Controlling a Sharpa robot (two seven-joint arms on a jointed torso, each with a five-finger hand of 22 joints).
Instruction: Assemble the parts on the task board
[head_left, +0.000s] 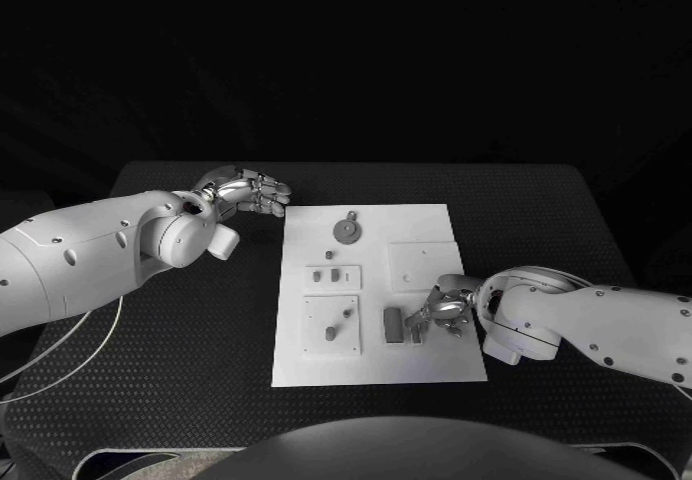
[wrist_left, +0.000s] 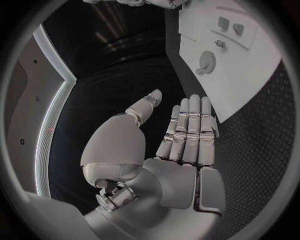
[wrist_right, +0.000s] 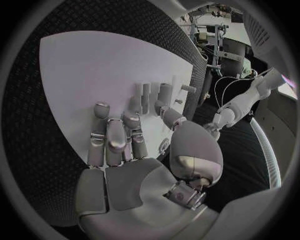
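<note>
The white task board lies in the middle of the table. On it are a round grey part, two small parts in a raised square, pegs in a second square, and a dark upright block. My right hand hovers low over the board's near right side, fingers curled, their tips beside a small grey part. In the right wrist view, upright grey pieces stand just past the fingertips; whether they pinch one is unclear. My left hand floats off the board's far left corner, fingers straight, holding nothing.
The black table extends on both sides of the board. A pale raised square sits on the board's right half, just beyond my right hand. A thin cable hangs below my left arm.
</note>
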